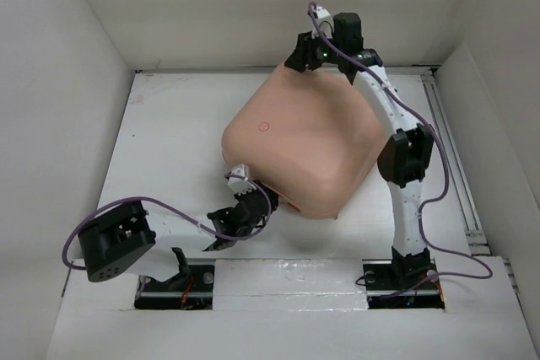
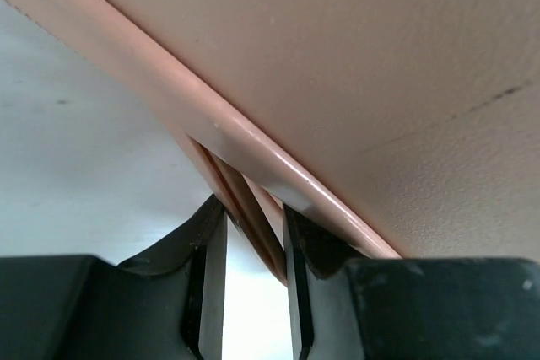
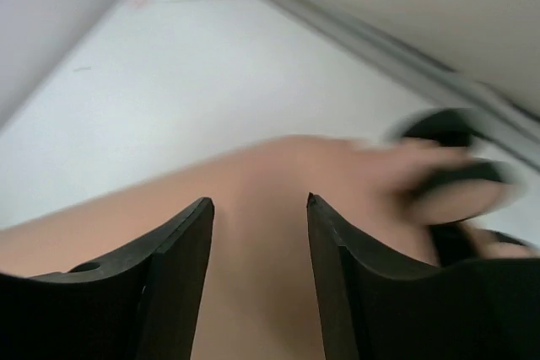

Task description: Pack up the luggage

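**Luggage (image 1: pixel 295 145) lies cornerwise mid-table, with an arm at its near-left edge and another at its far corner.**

Left: bare table (image 1: pixel 169 141) gives free room on that side. The left gripper (image 2: pixel 253 217) sits at the near-left edge with the shell directly ahead and above. Its jaws stand narrowly apart astride the rim strip (image 2: pixel 253 145); whether they pinch it cannot be told. Centre: the shell looks almost square from above, so no long axis is evident. Right: the right gripper (image 3: pixel 260 200) hangs over the far corner beside a blurred caster wheel (image 3: pixel 447 166), jaws parted and holding nothing. The back wall (image 1: pixel 253 6) stands close behind and likely limits room there.
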